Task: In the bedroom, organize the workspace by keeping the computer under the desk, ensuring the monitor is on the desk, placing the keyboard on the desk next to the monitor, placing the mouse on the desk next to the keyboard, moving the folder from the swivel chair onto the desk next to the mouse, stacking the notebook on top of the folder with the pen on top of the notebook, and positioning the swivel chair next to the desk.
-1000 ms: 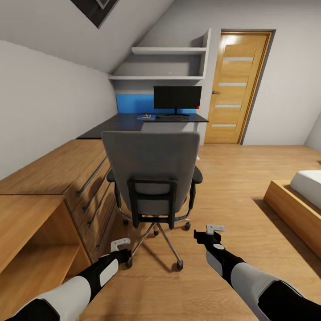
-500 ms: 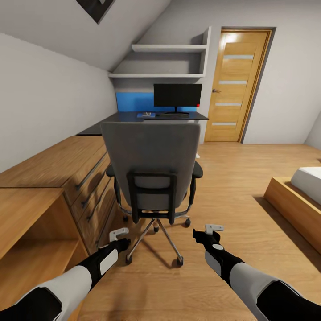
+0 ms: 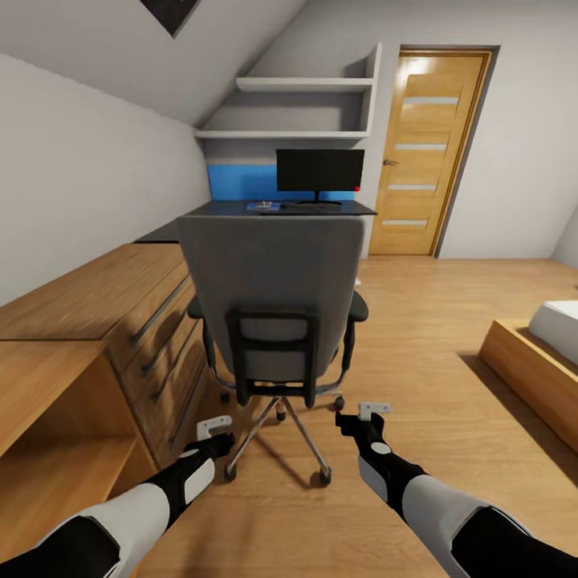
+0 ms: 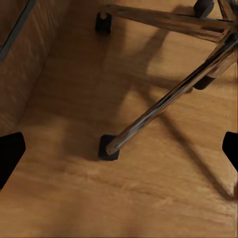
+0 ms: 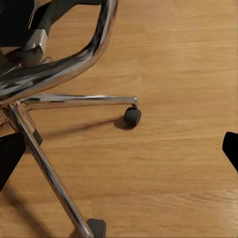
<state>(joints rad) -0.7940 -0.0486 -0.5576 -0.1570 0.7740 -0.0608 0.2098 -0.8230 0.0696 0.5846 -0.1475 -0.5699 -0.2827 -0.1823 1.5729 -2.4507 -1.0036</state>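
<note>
The grey swivel chair point(image 3: 273, 297) stands in front of me with its back turned, hiding its seat and any folder on it. Behind it the dark desk point(image 3: 233, 212) carries the black monitor point(image 3: 319, 171), a dark keyboard point(image 3: 310, 207) and a small blue item point(image 3: 263, 206). Low on either side of the chair's chrome base are my left gripper point(image 3: 215, 427) and right gripper point(image 3: 371, 411), both open and empty. The left wrist view looks down on a chair leg and caster point(image 4: 108, 148). A second caster point(image 5: 132, 116) appears in the right wrist view.
A wooden drawer unit point(image 3: 120, 321) runs along the left wall, close to the chair. Right of the desk is a wooden door point(image 3: 425, 152). A bed on a wooden frame point(image 3: 538, 353) sits at the right edge, with bare wood floor point(image 3: 417, 321) between it and the chair.
The whole view has advanced toward the chair, which now looks larger and hides more of the desk. Both grippers stay open, and the right one sits slightly further left.
</note>
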